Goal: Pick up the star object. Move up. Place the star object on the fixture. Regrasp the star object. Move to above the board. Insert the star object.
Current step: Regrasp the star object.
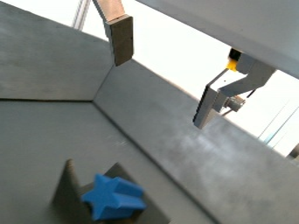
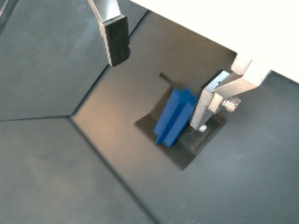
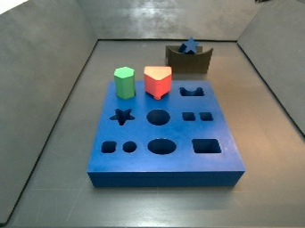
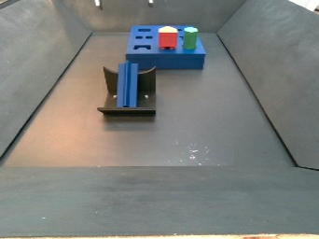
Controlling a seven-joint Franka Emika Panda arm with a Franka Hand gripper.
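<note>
Resting in the fixture [image 4: 126, 103] notch, star object [image 2: 177, 115] is propped for regrasp; gripper [image 2: 163, 66] hangs above it, fingers [image 2: 115, 41] wide apart, holding nothing.

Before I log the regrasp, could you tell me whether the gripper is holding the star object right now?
No: the star object lies on the fixture, and the open gripper has nothing between its fingers.
</note>
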